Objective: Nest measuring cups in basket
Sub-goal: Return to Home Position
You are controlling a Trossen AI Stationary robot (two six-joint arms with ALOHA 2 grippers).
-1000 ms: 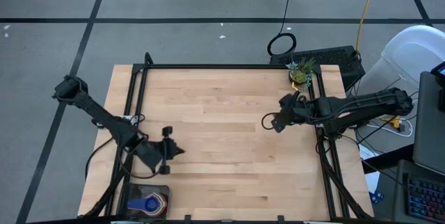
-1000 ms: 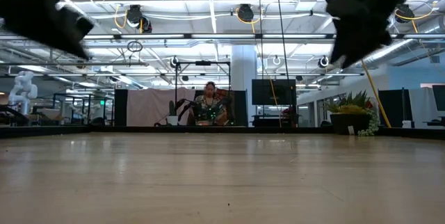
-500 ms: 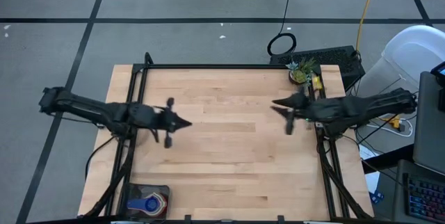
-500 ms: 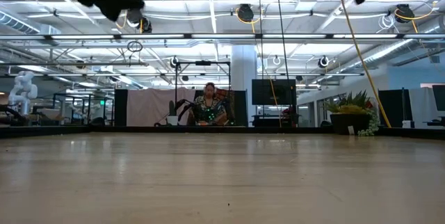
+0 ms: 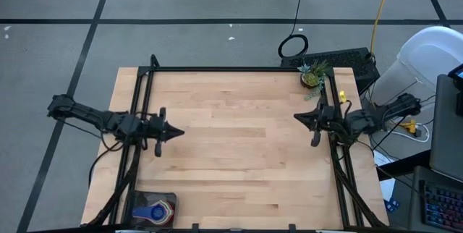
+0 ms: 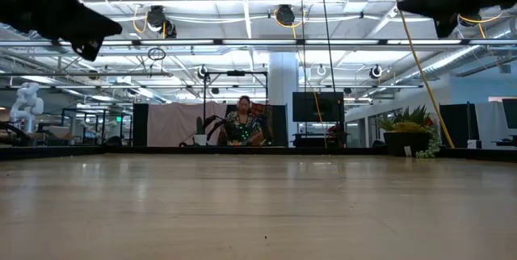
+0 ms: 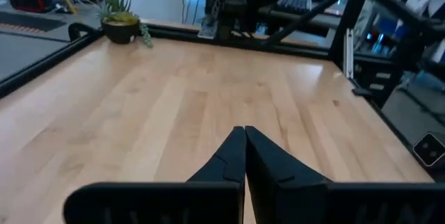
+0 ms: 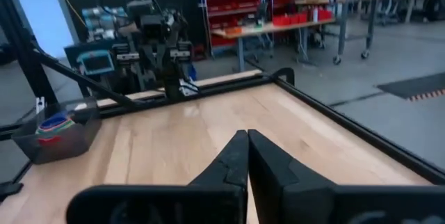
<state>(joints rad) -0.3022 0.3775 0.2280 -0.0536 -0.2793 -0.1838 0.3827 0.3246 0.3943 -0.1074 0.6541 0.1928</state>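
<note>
Basket with nested measuring cups at the table's near left corner; both grippers clenched on nothing.
Cups sit one inside another within the basket, blue and red showing from above; basket stands upright on the wooden table, just inside its front edge. Left gripper hangs above the left side of the table, about midway along it, pointing toward the centre, well apart from the basket; its fingers are pressed together, empty. Right gripper hangs opposite above the right side, fingers likewise pressed together, empty. Small potted plant stands at the far right corner. Beyond the far edge, a person sits in the room.
</note>
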